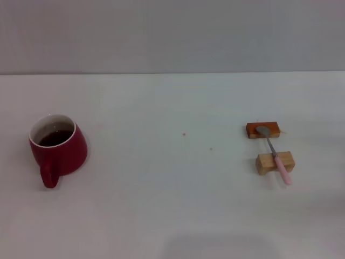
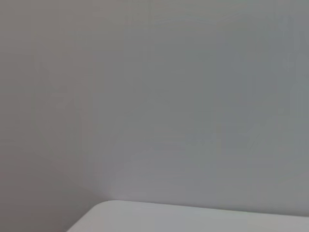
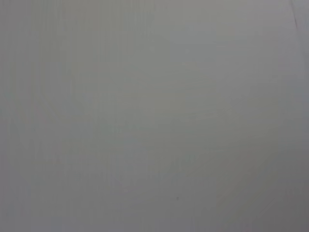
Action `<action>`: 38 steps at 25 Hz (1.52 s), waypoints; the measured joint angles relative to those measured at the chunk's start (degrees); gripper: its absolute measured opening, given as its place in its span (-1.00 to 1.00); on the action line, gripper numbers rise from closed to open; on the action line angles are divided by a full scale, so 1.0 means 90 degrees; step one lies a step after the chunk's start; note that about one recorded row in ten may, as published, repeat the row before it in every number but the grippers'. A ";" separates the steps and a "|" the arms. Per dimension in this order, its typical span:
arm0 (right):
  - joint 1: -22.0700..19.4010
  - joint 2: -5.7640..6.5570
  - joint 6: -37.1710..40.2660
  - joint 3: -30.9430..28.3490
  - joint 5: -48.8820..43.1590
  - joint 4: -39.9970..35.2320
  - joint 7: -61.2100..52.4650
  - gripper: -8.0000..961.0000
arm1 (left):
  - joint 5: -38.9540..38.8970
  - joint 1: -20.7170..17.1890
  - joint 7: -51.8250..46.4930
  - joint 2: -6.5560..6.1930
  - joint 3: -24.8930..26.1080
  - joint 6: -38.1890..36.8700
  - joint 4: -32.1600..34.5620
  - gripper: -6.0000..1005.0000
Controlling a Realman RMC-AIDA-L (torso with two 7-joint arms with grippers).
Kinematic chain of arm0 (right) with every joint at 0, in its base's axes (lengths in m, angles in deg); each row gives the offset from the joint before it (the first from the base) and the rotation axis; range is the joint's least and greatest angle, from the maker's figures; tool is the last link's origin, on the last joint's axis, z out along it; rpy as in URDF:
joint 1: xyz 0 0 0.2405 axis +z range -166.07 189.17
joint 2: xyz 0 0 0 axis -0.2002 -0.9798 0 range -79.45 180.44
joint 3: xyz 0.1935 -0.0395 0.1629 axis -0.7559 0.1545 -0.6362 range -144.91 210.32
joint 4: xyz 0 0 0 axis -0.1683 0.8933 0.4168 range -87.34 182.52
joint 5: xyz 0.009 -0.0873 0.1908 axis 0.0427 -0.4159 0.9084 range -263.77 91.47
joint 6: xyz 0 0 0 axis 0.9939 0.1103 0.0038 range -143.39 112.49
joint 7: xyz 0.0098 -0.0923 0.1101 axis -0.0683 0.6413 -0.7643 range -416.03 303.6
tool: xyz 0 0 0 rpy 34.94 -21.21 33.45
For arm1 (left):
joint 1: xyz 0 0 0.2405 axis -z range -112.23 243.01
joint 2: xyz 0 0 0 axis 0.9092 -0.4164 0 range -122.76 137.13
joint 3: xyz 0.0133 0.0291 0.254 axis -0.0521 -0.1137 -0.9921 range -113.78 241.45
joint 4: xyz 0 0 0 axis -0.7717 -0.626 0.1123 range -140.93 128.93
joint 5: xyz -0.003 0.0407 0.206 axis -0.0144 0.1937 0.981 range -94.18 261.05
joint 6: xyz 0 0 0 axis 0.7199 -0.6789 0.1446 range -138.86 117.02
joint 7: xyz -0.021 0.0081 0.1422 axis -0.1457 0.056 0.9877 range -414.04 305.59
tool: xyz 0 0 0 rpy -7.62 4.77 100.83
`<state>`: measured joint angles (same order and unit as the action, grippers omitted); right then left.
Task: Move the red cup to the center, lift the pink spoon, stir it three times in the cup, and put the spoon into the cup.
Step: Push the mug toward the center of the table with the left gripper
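The red cup (image 1: 58,149) stands upright at the left of the white table (image 1: 172,189), its loop handle pointing toward the near edge and its white interior showing dark at the bottom. The pink spoon (image 1: 275,155) lies at the right, its grey bowl resting on a dark-orange block (image 1: 263,130) and its pale pink handle across a light wooden block (image 1: 275,163). Neither gripper shows in any view. The left wrist view holds only a grey wall and a corner of the table (image 2: 193,217); the right wrist view shows plain grey.
A grey wall (image 1: 172,35) rises behind the table's far edge. Two tiny specks (image 1: 184,134) lie near the middle of the table, between the cup and the spoon.
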<state>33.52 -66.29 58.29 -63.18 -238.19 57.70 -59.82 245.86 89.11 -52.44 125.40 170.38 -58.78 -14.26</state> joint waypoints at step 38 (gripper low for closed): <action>0.0069 0.0017 -0.0011 -0.0010 -0.0001 0.0047 -0.0059 0.34 | 0.0019 -0.0028 0.0409 -0.0024 -0.3508 -0.0517 -0.0067 -0.95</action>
<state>34.14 -66.13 58.20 -63.27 -238.20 58.12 -60.35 246.03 88.86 -48.76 125.18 138.81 -63.44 -14.86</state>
